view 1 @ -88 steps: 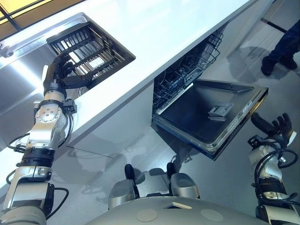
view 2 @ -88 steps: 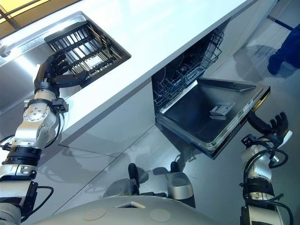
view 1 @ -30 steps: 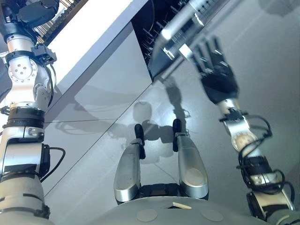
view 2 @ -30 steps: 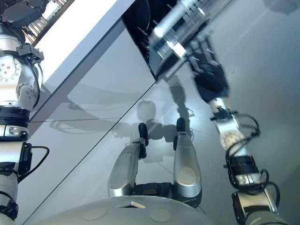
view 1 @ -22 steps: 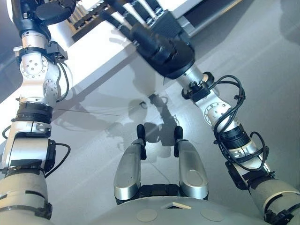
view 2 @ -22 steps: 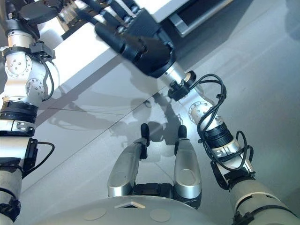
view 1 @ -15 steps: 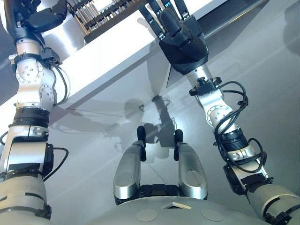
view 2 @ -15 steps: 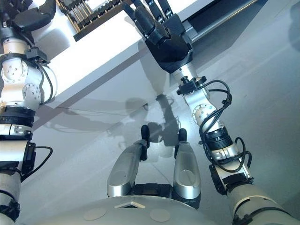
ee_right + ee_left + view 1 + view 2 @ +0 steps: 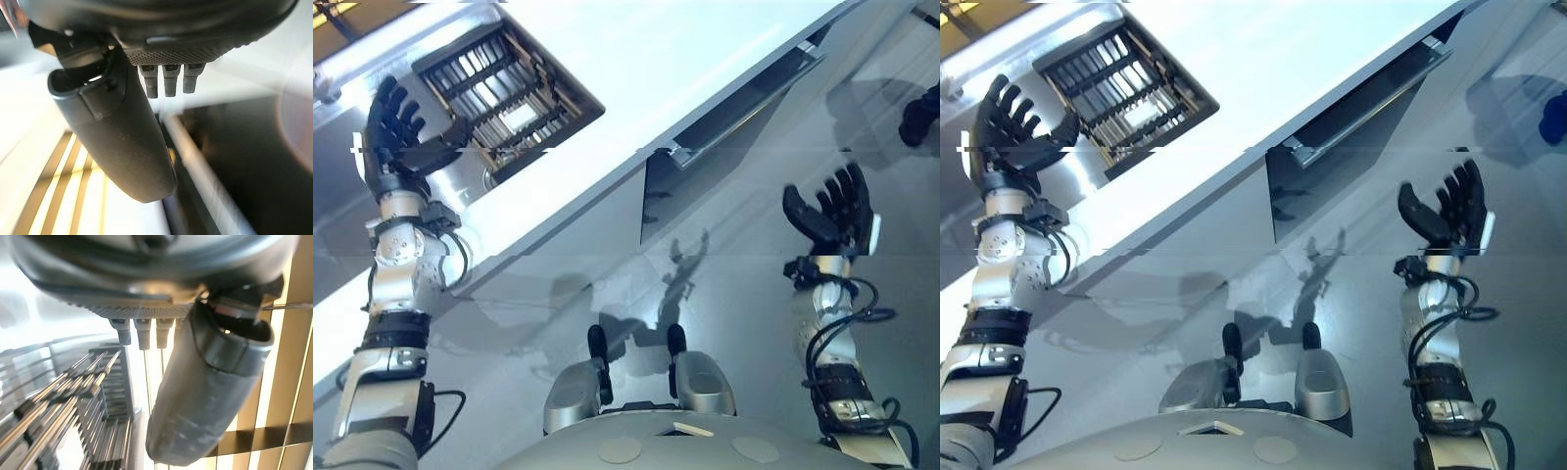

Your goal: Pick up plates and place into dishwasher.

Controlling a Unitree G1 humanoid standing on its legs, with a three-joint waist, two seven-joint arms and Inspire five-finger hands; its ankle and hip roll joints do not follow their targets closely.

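Observation:
My left hand (image 9: 393, 145) is raised over the steel sink at the far left, open with fingers spread and nothing in it. Just beside it, a dark wire dish rack (image 9: 504, 90) sits sunk in the sink well; its wires (image 9: 63, 396) show past the straight fingers (image 9: 146, 335) in the left wrist view. The dishwasher door (image 9: 729, 147) under the white counter stands up, almost shut, with a silver handle bar (image 9: 749, 103) along its top. My right hand (image 9: 824, 213) is held up open and empty, a little in front of that door (image 9: 244, 161).
The white counter (image 9: 636, 69) runs diagonally across the view. Grey floor (image 9: 724, 294) lies below it. A person's dark shoe (image 9: 920, 113) stands on the floor at the far right.
The dishwasher door, lying open before, is now swung up. My right hand rose against it and has drawn back. The left hand has lifted off the rack. The camera swung widely.

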